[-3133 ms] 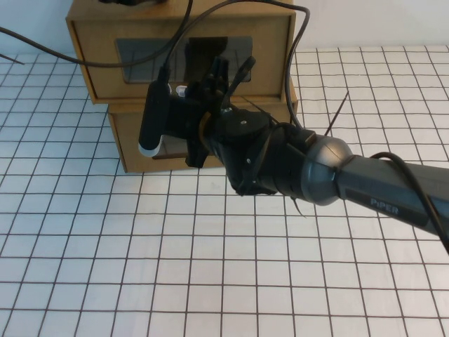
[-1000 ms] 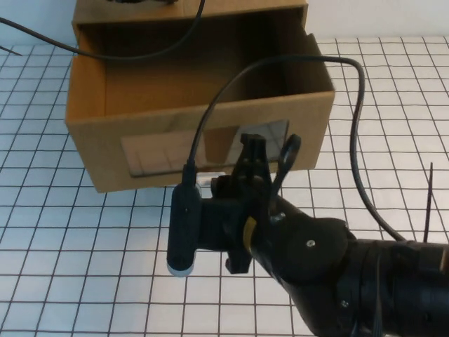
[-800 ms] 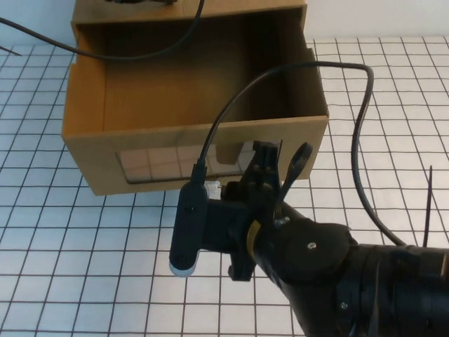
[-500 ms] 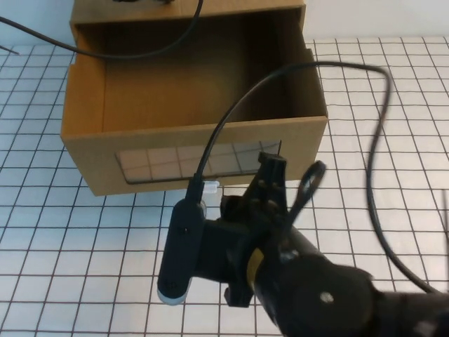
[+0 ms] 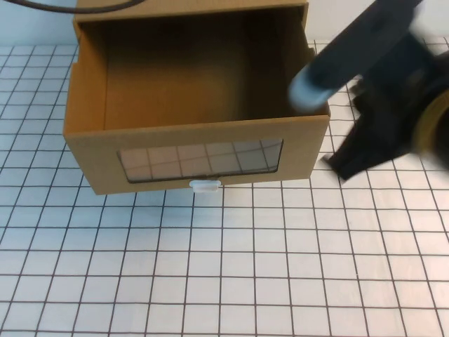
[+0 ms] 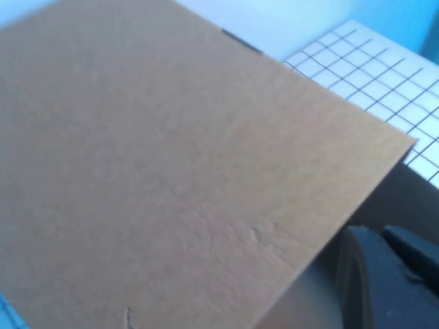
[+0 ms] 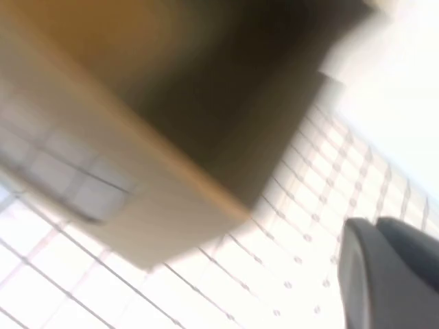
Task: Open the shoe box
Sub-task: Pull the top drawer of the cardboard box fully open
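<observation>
Shoe box (image 5: 196,119) question: where does it sit from the high camera, and is it open?

reply: Yep, open. It's toward the far side of the white gridded desk (image 5: 210,281), a bit left of the middle, and you look straight down into its brown inside. The front wall faces the camera, with a clear window (image 5: 202,160) and a little white tab (image 5: 205,185) at that wall's bottom edge. The right arm (image 5: 393,84) is a dark mass at the box's right side and covers part of its right wall. I can't tell if it touches the cardboard.

OP: And the left wrist camera?

reply: Mostly one big flat cardboard panel (image 6: 171,171) slanting across the picture. The left gripper (image 6: 387,271) shows as a dark lump just beside that panel's edge, with a strip of gridded desk past the panel. Honestly can't tell what state it's in.

OP: Right wrist camera?

reply: The box fills most of it, seen from its front right: the window wall, then the dark inside. The right gripper (image 7: 387,267) is near the box's corner, over the desk, with white grid showing between it and the cardboard. Its jaws are clenched shut.
</observation>
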Controlling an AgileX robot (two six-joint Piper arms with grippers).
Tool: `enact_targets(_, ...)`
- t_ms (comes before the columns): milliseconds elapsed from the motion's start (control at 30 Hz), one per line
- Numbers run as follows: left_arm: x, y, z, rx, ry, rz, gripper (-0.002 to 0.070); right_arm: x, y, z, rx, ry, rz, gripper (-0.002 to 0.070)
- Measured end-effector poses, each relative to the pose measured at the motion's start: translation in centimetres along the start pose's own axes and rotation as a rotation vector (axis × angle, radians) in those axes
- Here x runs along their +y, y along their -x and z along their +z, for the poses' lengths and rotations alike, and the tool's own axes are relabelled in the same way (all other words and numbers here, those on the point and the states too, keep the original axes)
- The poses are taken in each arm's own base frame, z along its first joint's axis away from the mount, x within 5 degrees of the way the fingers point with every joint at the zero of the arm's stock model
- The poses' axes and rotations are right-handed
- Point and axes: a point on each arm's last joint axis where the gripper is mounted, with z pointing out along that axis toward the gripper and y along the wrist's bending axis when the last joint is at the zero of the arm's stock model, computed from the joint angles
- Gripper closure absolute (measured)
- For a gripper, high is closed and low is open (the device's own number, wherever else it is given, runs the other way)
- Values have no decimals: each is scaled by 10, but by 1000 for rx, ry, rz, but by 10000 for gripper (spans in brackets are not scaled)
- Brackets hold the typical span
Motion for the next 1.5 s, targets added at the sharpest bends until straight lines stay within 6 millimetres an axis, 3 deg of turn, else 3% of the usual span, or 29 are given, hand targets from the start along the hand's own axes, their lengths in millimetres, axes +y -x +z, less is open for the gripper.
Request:
enact_targets(200,-46,5,-63,-31,59,90,677,-66,-19,14,183,-30,210,689)
enact_targets(267,-54,-5,-79,-11,89,96,677,-85,-32,17,243,-31,295,689)
enact_targets(400,-66,-31,-104,-61,174,96,677,-105,-56,12,320,66,421,689)
enact_targets(567,-86,-70,-135,-284,300,137,677,-102,-85,-13,287,186,491,689)
enact_targets(867,-125,-185,-171,-563,461,129,677,-66,-145,-73,-4,189,591,689)
enact_targets(1100,-147,-278,-162,-587,469,105,677,-43,-189,-104,-252,131,628,689)
enact_targets(1233,-151,-315,-147,-566,466,99,677,-34,-205,-113,-364,113,651,689)
enact_targets(1500,-144,-371,-101,-496,451,-14,677,-19,-230,-97,-385,98,673,689)
